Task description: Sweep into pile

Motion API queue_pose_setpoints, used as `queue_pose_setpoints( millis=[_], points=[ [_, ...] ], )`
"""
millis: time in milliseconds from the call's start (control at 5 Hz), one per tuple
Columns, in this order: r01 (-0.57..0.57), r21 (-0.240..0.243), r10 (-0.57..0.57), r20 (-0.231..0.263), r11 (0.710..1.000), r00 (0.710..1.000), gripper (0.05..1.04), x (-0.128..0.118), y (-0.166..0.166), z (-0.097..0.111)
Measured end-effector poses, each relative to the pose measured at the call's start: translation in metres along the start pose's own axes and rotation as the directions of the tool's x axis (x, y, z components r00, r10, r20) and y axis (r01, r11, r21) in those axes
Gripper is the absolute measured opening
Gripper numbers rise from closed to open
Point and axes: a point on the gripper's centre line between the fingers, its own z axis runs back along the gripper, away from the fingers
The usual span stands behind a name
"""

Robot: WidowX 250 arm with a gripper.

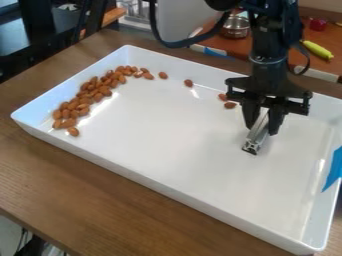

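So I've got the pincer (261,130) clamped on a metal bar (252,144) in the white tray (167,137), most almonds (84,101) bunched along the left.

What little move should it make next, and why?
Probably nudge the metal bar, held in the gripper, against the stray almonds near it, toward the main cluster: they lie apart, while most almonds sit together elsewhere in the tray.

- Shows brown wood grain across the tabletop (87,190).
- Holds a metal bowl (236,27) and a yellow-green item (318,50) on the reddish-brown counter (326,66) behind.
- Darkens with black furniture (37,30) at upper left.
- Has a pale wall (327,4) at upper right.
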Motion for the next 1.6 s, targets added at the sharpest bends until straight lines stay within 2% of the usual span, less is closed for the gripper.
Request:
queue_pose_setpoints(
  millis=[200,400,600,800,1200,1400,1600],
  points=[
    [-0.030,0.008,0.030,-0.028,1.000,0.999,0.367,0.002,0.027,0.000],
    [-0.070,0.024,0.071,-0.031,0.997,0.997,0.367,0.007,0.062,0.001],
    [-0.134,0.053,0.133,0.021,0.990,0.991,0.367,0.018,0.114,0.003],
    [-0.122,0.069,0.120,0.033,0.990,0.992,0.367,0.017,0.139,0.004],
    [-0.189,0.125,0.185,0.042,0.974,0.982,0.367,0.010,0.230,0.014],
    [-0.186,0.091,0.185,0.018,0.978,0.983,0.367,0.005,0.231,0.015],
    [-0.208,-0.011,0.208,-0.045,0.978,0.977,0.367,-0.005,0.221,0.023]
  ],
)
